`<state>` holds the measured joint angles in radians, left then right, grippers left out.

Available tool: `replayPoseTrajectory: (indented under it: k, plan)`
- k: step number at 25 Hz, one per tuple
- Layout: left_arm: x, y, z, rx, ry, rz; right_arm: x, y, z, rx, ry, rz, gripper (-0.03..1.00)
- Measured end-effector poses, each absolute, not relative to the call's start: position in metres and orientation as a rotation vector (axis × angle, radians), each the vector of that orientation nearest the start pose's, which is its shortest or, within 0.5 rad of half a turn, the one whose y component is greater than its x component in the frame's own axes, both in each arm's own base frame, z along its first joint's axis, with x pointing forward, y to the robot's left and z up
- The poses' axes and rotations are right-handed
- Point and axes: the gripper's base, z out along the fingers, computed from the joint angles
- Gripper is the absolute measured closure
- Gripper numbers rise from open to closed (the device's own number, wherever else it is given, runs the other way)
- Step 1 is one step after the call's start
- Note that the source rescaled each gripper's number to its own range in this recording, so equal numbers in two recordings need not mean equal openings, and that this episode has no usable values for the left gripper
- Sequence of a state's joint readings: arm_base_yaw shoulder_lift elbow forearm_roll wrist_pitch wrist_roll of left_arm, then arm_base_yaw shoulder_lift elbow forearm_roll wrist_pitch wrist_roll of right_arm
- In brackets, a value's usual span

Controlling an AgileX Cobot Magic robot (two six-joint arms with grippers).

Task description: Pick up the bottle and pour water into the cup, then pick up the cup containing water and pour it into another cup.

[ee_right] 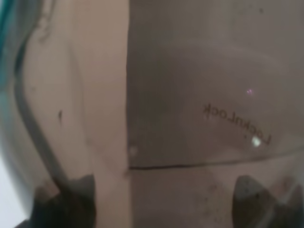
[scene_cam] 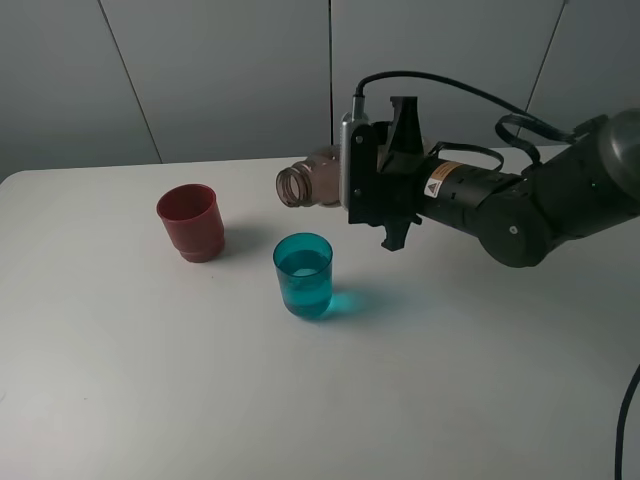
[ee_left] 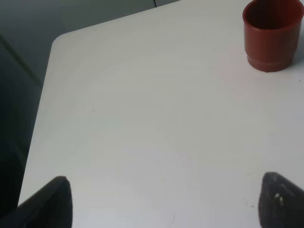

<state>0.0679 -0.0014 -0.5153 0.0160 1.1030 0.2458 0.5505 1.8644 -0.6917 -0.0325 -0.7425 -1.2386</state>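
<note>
My right gripper [scene_cam: 385,190] is shut on the smoky grey-brown bottle [scene_cam: 312,183]. It holds the bottle tipped on its side above the table, neck pointing left. The bottle's open mouth hangs above and just behind the teal cup [scene_cam: 303,275]. The teal cup stands upright mid-table with water in it. The dark red cup [scene_cam: 190,222] stands upright to its left, apart from it. In the right wrist view the bottle's wall [ee_right: 199,95] fills the frame. My left gripper [ee_left: 164,202] is open and empty over bare table; the red cup [ee_left: 271,33] shows in that view.
The white table [scene_cam: 150,380] ends at a rounded back left corner [ee_left: 59,40]. A grey wall stands behind the table. A black cable [scene_cam: 625,420] hangs at the right edge.
</note>
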Motion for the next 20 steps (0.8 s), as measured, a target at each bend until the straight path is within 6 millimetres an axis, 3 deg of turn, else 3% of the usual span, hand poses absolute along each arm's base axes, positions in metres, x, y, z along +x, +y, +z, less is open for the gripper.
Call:
replayPoseTrajectory:
  k: [7, 11, 15, 20]
  plan:
    - [-0.009, 0.001, 0.278, 0.183, 2.068, 0.212, 0.308, 0.147, 0.141, -0.917, 1.669, -0.051, 0.92]
    - [-0.009, 0.001, 0.278, 0.183, 2.068, 0.212, 0.324, 0.116, 0.144, -0.587, 1.790, 0.086, 0.92]
    - [-0.009, 0.001, 0.278, 0.183, 2.068, 0.212, 0.345, 0.094, 0.138, -0.417, 1.834, 0.110, 0.92]
    - [-0.009, 0.001, 0.278, 0.183, 2.068, 0.212, 0.376, 0.082, 0.124, -0.321, 1.846, 0.123, 0.92]
